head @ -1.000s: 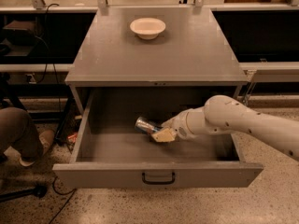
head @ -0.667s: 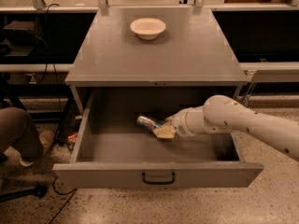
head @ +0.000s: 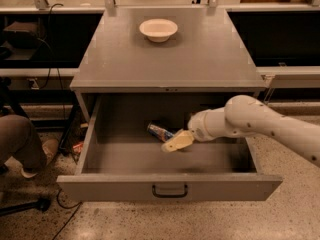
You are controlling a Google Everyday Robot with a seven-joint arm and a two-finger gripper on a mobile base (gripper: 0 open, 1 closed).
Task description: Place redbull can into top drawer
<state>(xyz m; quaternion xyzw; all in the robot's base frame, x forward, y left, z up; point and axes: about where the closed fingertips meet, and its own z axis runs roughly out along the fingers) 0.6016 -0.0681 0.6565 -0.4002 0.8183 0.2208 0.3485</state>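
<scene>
The hand (head: pixel 176 141) hangs inside the open top drawer (head: pixel 100 188), reaching in from the right on its white arm (head: pixel 260 124). The redbull can (head: pixel 159 131) lies tilted just up and to the left of it, touching its tip; the hand is open and has let go of the can. Well beyond the hand, on the grey table (head: pixel 200 54) above the drawer, sits a white bowl (head: pixel 158 29), and the drawer's black handle (head: pixel 170 190) is on the front panel just below the hand.
</scene>
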